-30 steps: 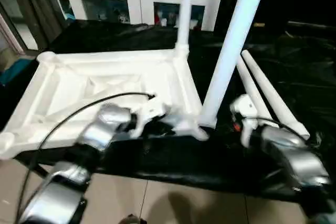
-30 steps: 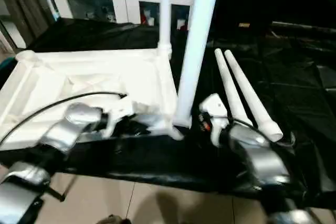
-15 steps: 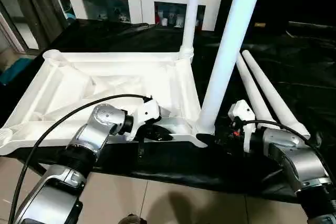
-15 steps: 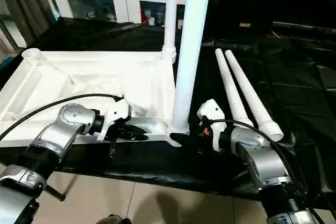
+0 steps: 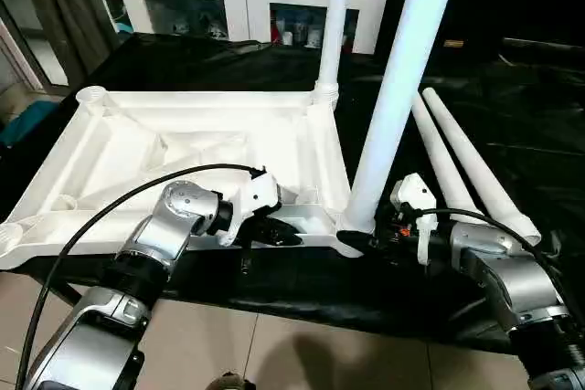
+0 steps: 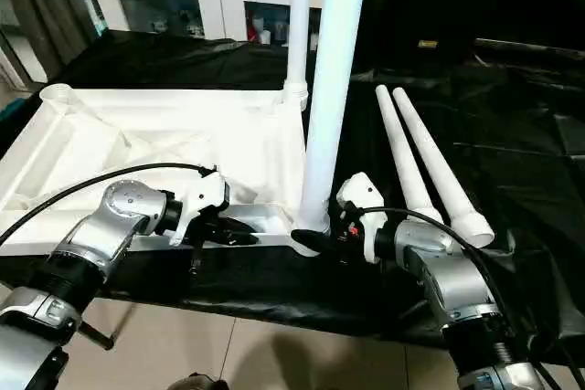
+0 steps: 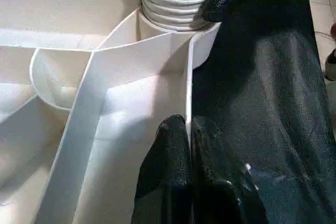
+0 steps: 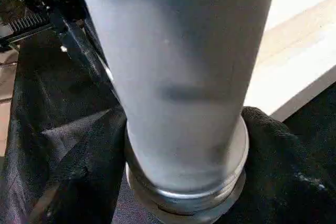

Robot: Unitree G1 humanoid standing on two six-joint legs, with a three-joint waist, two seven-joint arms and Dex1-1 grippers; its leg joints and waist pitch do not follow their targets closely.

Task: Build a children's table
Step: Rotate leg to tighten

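Robot steadies an upturned children's table as a leg stands in its corner socket

The left gripper (image 7: 188, 145) has its black fingers (image 7: 168, 153) pinched on the thin rim of the white plastic table top (image 5: 183, 148), which lies ribbed side up on a table draped in glossy black sheeting (image 5: 512, 116). The right gripper (image 6: 322, 240) has its fingers (image 8: 79, 182) set around the ridged base of the near leg (image 5: 398, 89). A second leg (image 5: 331, 15) stands in the far socket; two tapered spare legs (image 5: 466, 162) lie beside. No writing is legible.
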